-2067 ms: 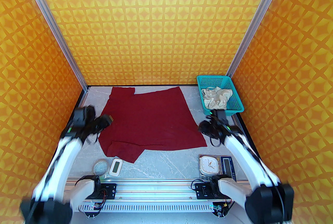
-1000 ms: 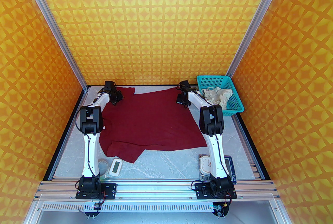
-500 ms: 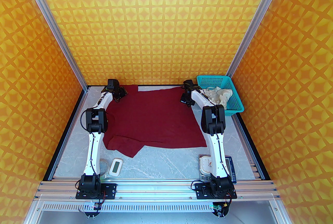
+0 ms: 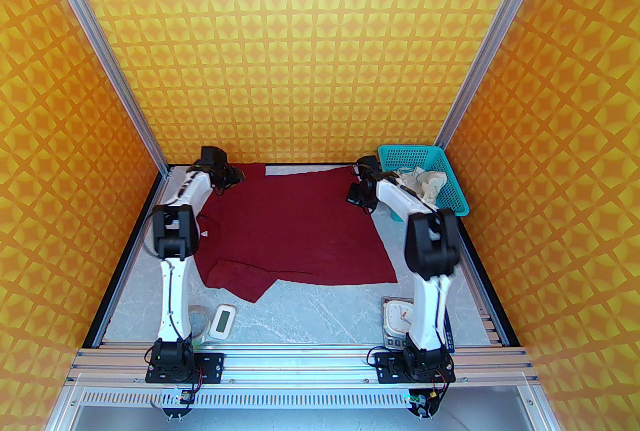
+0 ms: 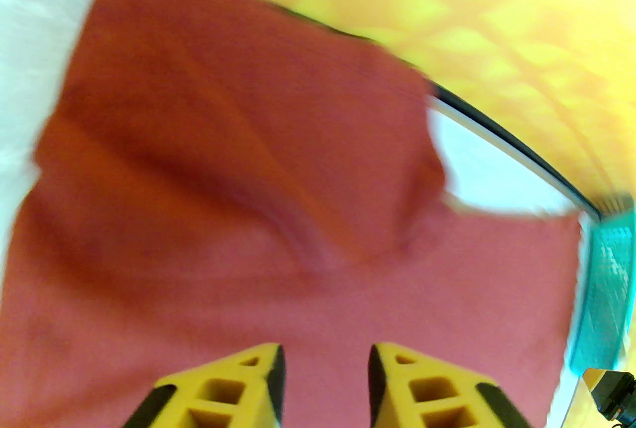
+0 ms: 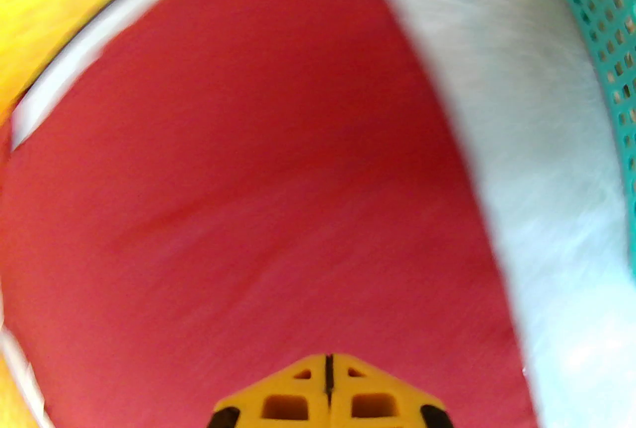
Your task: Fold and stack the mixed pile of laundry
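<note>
The dark red shirt [image 4: 295,229] lies spread flat across the middle of the table, a sleeve folded under at its near left corner. Over the shirt's far left sleeve my left gripper [image 4: 237,176] hovers open; the left wrist view shows its yellow fingers [image 5: 258,381] apart above the blurred red cloth [image 5: 248,142], with nothing between them. My right gripper [image 4: 356,194] is shut at the shirt's far right edge; in the right wrist view its fingertips [image 6: 328,359] meet over the red fabric [image 6: 248,167]. The cream-white shorts [image 4: 422,183] lie crumpled in the teal basket [image 4: 400,151].
The teal basket stands at the far right corner, close beside my right arm, and its mesh wall [image 6: 606,18] borders bare table [image 6: 521,118]. Near the front edge are a round dish [image 4: 197,319], a white timer [image 4: 222,320] and a scale with a clock [image 4: 398,316].
Both arms swung out to the shirt's far corners and nudged the shirt toward the back wall. The left gripper has opened. The right arm's elbow has moved right.
</note>
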Controlling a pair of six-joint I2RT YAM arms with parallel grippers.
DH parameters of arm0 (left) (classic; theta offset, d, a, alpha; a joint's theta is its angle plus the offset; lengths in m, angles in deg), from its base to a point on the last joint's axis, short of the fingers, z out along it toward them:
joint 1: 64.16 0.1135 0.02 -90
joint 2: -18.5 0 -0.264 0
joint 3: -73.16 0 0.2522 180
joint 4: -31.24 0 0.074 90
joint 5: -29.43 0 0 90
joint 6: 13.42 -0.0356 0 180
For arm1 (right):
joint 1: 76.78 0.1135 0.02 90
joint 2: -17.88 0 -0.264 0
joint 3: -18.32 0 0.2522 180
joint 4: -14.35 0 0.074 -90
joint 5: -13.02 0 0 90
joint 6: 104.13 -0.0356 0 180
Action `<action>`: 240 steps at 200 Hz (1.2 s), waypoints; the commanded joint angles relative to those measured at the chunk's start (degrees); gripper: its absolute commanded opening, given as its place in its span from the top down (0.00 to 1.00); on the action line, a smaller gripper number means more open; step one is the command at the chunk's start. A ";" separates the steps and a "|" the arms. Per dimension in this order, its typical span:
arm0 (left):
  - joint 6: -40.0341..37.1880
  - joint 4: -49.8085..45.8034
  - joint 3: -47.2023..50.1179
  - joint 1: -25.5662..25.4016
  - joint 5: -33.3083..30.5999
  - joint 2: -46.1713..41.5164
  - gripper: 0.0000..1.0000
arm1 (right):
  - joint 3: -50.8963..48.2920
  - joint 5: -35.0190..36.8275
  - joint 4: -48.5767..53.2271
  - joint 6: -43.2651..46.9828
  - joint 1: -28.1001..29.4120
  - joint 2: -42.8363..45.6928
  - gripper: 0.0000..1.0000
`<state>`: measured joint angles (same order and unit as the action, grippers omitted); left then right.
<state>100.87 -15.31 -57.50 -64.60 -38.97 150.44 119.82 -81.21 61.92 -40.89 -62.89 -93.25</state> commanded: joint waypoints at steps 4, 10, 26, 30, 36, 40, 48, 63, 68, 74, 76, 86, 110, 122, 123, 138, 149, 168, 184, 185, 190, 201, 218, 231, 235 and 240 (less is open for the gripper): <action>-4.14 -0.02 14.72 -0.05 -1.71 -14.43 0.64 | -12.09 -7.15 -10.12 3.81 9.38 8.37 0.94; -4.41 -0.02 17.85 0.30 -1.91 -16.89 0.66 | -13.97 -7.14 -11.02 4.64 12.08 9.52 0.94; -4.68 0.47 25.92 1.46 -2.09 -21.95 0.72 | -17.09 -6.23 -13.31 7.35 20.05 11.57 0.97; -4.62 0.77 27.59 1.87 -2.10 -22.93 0.74 | -17.62 -6.06 -14.09 8.26 22.48 11.64 0.99; -4.63 0.85 30.15 2.30 -2.07 -24.11 0.76 | -17.94 -5.82 -14.72 9.03 24.93 11.49 1.00; -4.68 0.76 31.70 2.52 -2.09 -24.63 0.77 | -18.03 -5.72 -15.08 9.77 27.28 11.21 1.00; -4.85 0.68 33.94 2.87 -2.09 -25.58 0.80 | -17.59 -5.68 -15.22 10.62 30.33 10.12 1.00; -5.07 2.54 37.87 3.55 -2.09 -26.01 0.84 | -15.79 -5.71 -15.24 12.12 35.64 6.54 1.00; -4.91 3.43 38.98 3.80 -2.06 -25.87 0.85 | -15.34 -5.90 -15.38 12.28 36.65 5.61 1.00; -4.66 4.20 39.80 4.16 -2.09 -25.20 0.87 | -14.48 -6.45 -15.66 12.75 38.05 3.74 1.00; -4.62 4.51 40.06 4.25 -2.09 -24.97 0.87 | -14.30 -6.48 -15.75 12.89 38.34 3.20 1.00; -4.44 5.67 40.60 4.62 -2.16 -23.25 0.90 | -12.94 -6.51 -15.52 13.24 39.56 1.01 1.00; -3.83 7.35 39.71 4.84 -2.06 -18.70 0.93 | -7.31 -5.46 -11.81 15.29 42.83 -4.73 1.00; -3.26 8.07 38.82 4.84 -1.80 -16.52 0.94 | -4.50 -5.21 -9.67 16.19 44.17 -7.22 1.00; -3.19 8.17 38.80 4.84 -1.77 -16.31 0.94 | -4.50 -5.21 -9.67 16.19 44.17 -7.22 1.00; -2.32 9.44 37.78 4.84 -0.76 -14.10 0.95 | -3.35 -5.65 -9.63 15.66 45.23 -9.39 1.00; -1.81 9.94 36.91 4.78 -0.02 -12.63 0.95 | -2.67 -6.87 -9.36 14.81 45.67 -10.87 1.00; -1.81 9.95 35.37 4.75 0.63 -10.72 0.95 | -1.74 -7.02 -7.05 14.45 47.23 -12.09 1.00; -1.97 9.98 34.87 4.76 0.63 -9.92 0.95 | -3.12 -5.58 -5.58 14.78 48.92 -11.25 1.00; -2.06 9.96 34.88 4.76 0.59 -9.89 0.95 | -3.24 -5.55 -5.58 14.80 48.98 -11.15 1.00; -2.18 9.88 34.72 4.78 0.64 -9.57 0.95 | -4.03 -5.49 -5.59 14.69 49.27 -10.72 1.00; -2.23 9.84 34.38 4.75 0.59 -8.77 0.95 | -6.00 -5.68 -5.75 13.96 49.63 -9.76 1.00; -2.34 9.85 34.01 4.80 0.72 -7.53 0.95 | -8.60 -6.05 -5.52 13.23 50.00 -8.58 1.00; -2.32 10.08 33.94 4.75 0.81 -6.84 0.95 | -10.52 -5.82 -5.24 12.93 50.33 -7.44 1.00; -2.34 10.11 33.93 4.78 0.81 -6.62 0.95 | -11.05 -5.84 -5.04 12.89 50.40 -7.00 1.00; -2.37 10.15 33.93 4.76 0.81 -6.45 0.95 | -11.53 -5.84 -4.98 12.69 50.44 -6.65 1.00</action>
<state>98.60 -5.11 -23.29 -59.93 -37.57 140.54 112.41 -87.39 52.08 -26.97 -13.10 -101.39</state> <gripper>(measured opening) 0.049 0.042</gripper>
